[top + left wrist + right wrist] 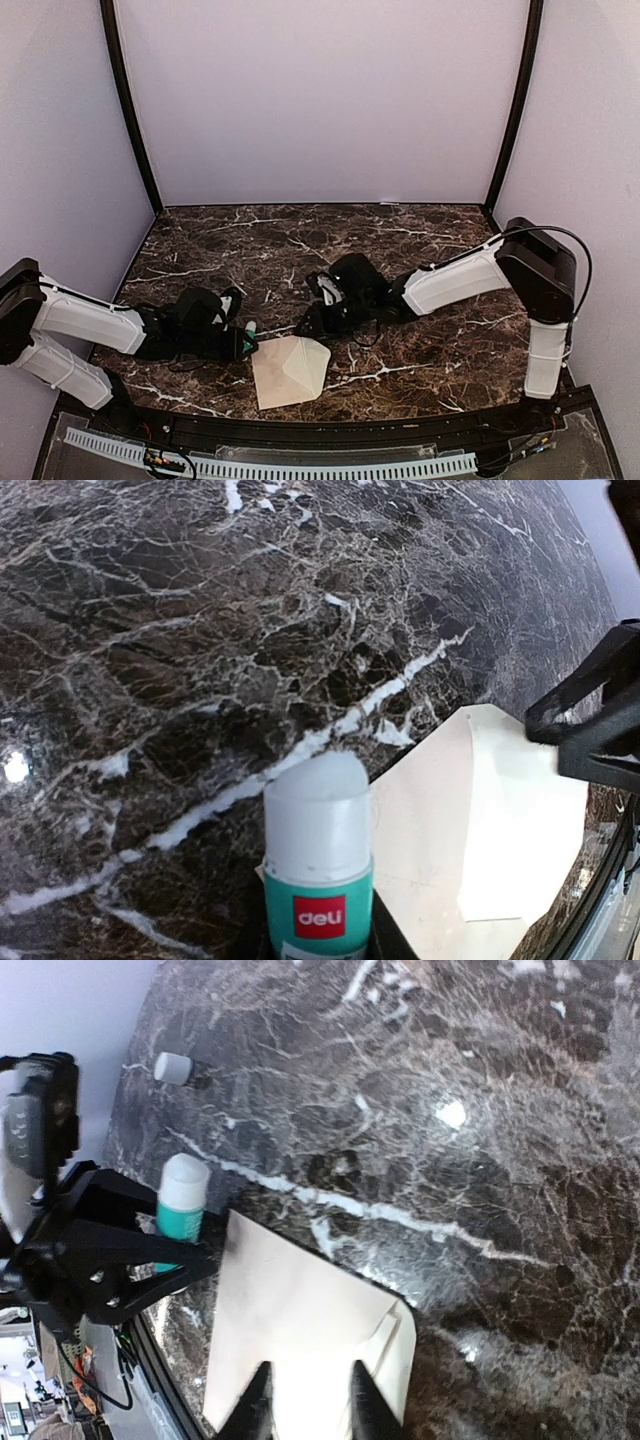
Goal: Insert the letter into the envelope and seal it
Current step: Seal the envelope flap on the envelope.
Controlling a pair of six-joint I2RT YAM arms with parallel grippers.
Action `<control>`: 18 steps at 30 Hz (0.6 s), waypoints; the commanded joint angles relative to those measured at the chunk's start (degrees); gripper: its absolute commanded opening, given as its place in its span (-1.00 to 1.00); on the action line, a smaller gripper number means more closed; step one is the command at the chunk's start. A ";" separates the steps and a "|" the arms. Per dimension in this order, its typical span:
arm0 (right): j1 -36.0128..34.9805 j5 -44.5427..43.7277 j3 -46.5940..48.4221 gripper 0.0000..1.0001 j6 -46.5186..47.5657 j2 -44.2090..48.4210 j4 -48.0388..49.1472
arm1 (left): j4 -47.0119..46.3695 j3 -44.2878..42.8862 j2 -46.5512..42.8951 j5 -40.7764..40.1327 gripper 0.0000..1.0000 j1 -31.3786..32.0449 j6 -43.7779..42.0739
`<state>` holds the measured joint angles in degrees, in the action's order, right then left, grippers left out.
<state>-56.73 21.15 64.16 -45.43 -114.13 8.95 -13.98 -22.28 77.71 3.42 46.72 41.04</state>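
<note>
The envelope (290, 372) lies flat on the marble table (420, 250) at the 6 o'clock edge of the top view, just ahead of the arm bases. We see no separate letter anywhere, so we judge that it is inside the envelope, though no picture shows that directly.

What is left is the sealing, and it looks to be in hand. The left gripper (241, 343), at the envelope's 10 o'clock, is clamped on a teal glue stick (318, 860), held just beside the envelope's edge. The right gripper (312, 1405) sits at the envelope's 1 o'clock. Its fingertips stand a little apart over the paper, with nothing caught between them. Whether the flap is glued down we cannot tell.

The top view gives the layout, but the glue stick is only a speck of teal there. The left wrist view shows the stick's label and white top. It also shows a fold running down the envelope, with a brighter panel at 3 o'clock of that fold.

Only the right wrist view shows two things:
- A layered corner of the envelope at 2 o'clock of that gripper's own fingertips.
- A small white cap-like cylinder (172, 1067) lying on the table at 12 o'clock of the stick, well apart from everything else.
</note>
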 commanded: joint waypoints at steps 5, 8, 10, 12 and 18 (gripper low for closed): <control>3.45 -5.38 -6.77 0.01 2.08 15.07 -3.40 | 6.04 -2.37 -6.28 -2.21 -1.00 -0.31 -2.32; 5.49 -9.78 -9.94 -0.06 2.09 17.37 -7.70 | 5.75 -2.14 -6.78 -0.04 -1.00 -0.24 -2.61; 6.32 -11.74 -12.00 -0.19 1.95 17.92 -9.83 | 5.01 -1.69 -6.53 2.29 -1.00 -0.23 -2.72; 6.54 -12.45 -12.91 -0.32 2.07 17.62 -10.57 | 3.79 -1.18 -6.09 4.12 -1.00 -0.23 -2.66; 5.37 -9.48 -12.10 -0.65 2.50 13.29 -9.51 | 1.32 -0.55 -3.45 7.29 -1.00 -0.20 -2.73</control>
<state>-50.22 11.11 51.18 -43.62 -98.39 -0.99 -10.68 -23.46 72.79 7.31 46.72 39.22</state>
